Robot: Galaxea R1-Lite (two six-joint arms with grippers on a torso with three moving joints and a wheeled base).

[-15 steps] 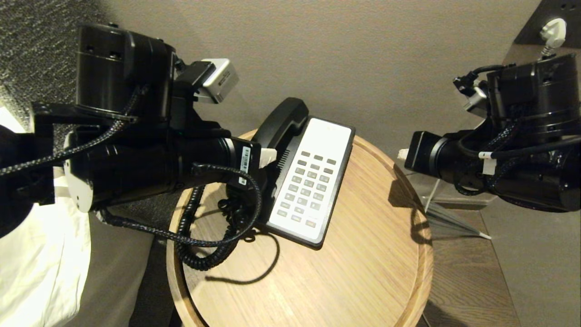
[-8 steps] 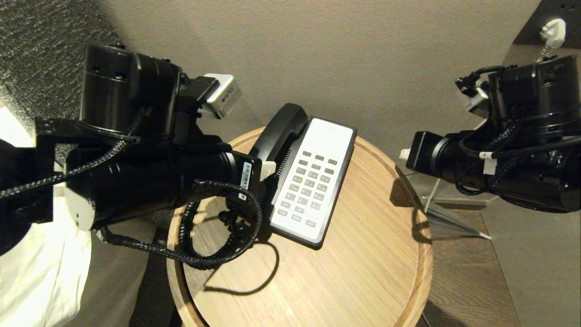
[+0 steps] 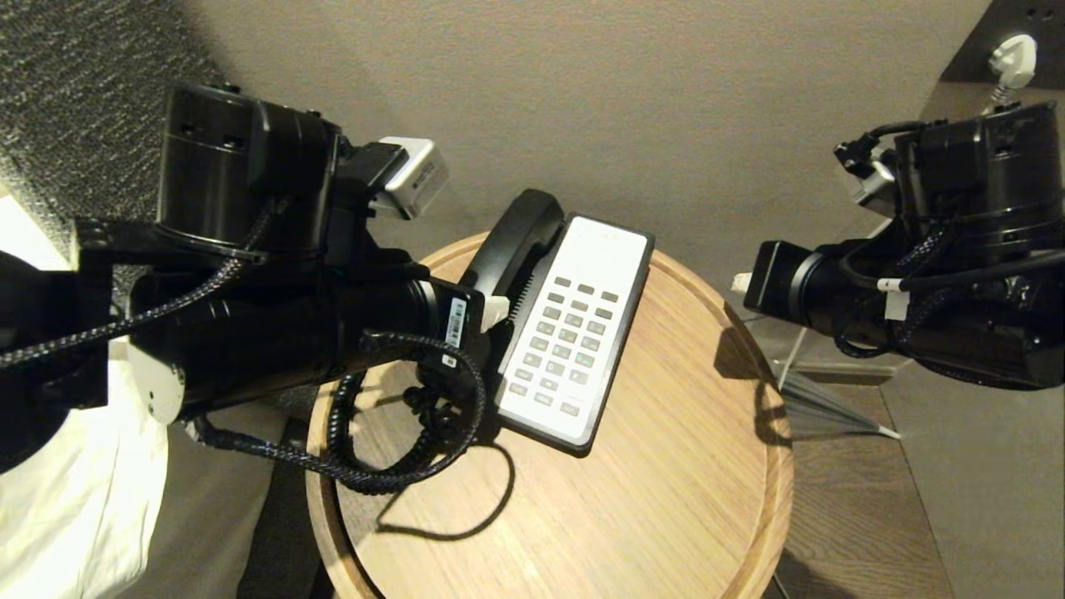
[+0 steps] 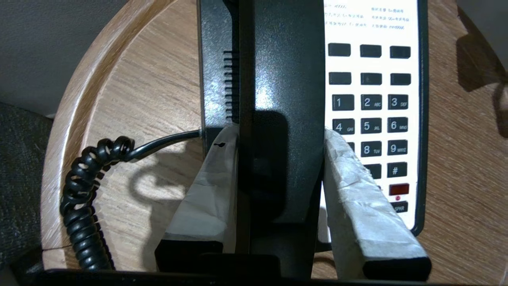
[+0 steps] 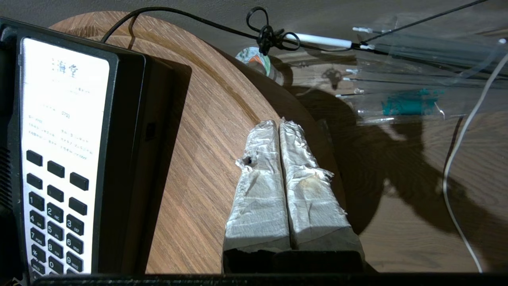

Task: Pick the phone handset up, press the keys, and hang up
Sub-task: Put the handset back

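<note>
The black phone handset lies along the left side of the black-and-white phone base on a round wooden table. My left gripper is shut on the handset's middle. In the left wrist view the white-wrapped fingers press both sides of the handset, beside the keypad. I cannot tell whether the handset rests in the cradle or hangs just above it. Its coiled cord lies just inside the table's left edge. My right gripper is shut and empty, above the table's right rim, right of the base.
A white cloth lies left of the table. Right of the table on the floor is a clear plastic umbrella, with a white plug at the far right. A thin black cable with a knot runs behind the table.
My left arm has shifted slightly nearer and lower with the handset in its grip, and the handset's far end sits a little lower against the base. The right arm has kept still.
</note>
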